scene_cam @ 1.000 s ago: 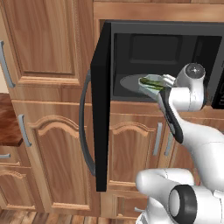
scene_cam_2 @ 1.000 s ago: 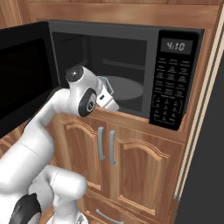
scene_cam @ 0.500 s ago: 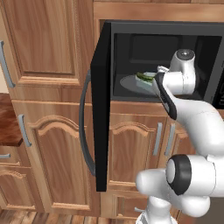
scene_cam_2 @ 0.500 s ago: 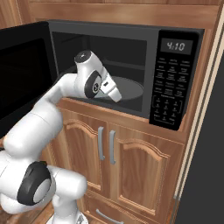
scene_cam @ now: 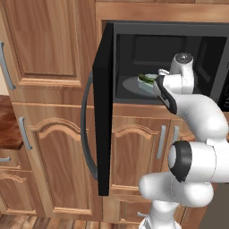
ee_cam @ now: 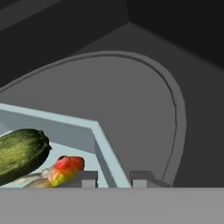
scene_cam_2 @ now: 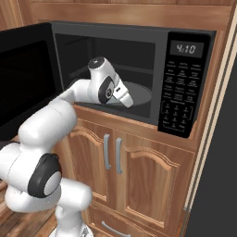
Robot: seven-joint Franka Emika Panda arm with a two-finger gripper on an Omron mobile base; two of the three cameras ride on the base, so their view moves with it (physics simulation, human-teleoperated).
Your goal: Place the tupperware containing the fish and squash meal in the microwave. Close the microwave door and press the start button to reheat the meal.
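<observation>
nearest to us the microwave door [scene_cam: 103, 112] stands swung wide open to the left, edge-on in the left base view, its long curved grey handle [scene_cam: 86, 127] bowing out toward the wooden cabinets [scene_cam: 44, 53]. in the right base view the door's dark glossy inner face [scene_cam_2: 25, 81] fills the left side.

our white arm reaches up and into the open oven. at its end our claw [ee_cam: 113, 179] is narrowed onto the rim of the tupperware [ee_cam: 103, 151]: in the hand view one fingertip [ee_cam: 85, 178] sits inside the pale blue wall and the other [ee_cam: 142, 178] outside it, so the wall is pinched between them. in the left base view the container [scene_cam: 150, 84] shows just left of the wrist, inside the mouth of the oven, over the front part of the round plate. we cannot tell whether its bottom touches the plate or hangs just above it.

inside the container lies the meal: a dark green squash [ee_cam: 19, 153] and beside it a small orange-red piece [ee_cam: 65, 168]. from the left base view the green food [scene_cam: 146, 78] shows above the rim.

beyond the container the grey round plate [ee_cam: 131, 105] spreads across the oven floor, its raised rim curving round to the right. behind it rise the dark walls of the microwave [scene_cam_2: 139, 51]. to the right of the cavity the black keypad panel [scene_cam_2: 183, 85] carries a lit clock display [scene_cam_2: 186, 48].
</observation>
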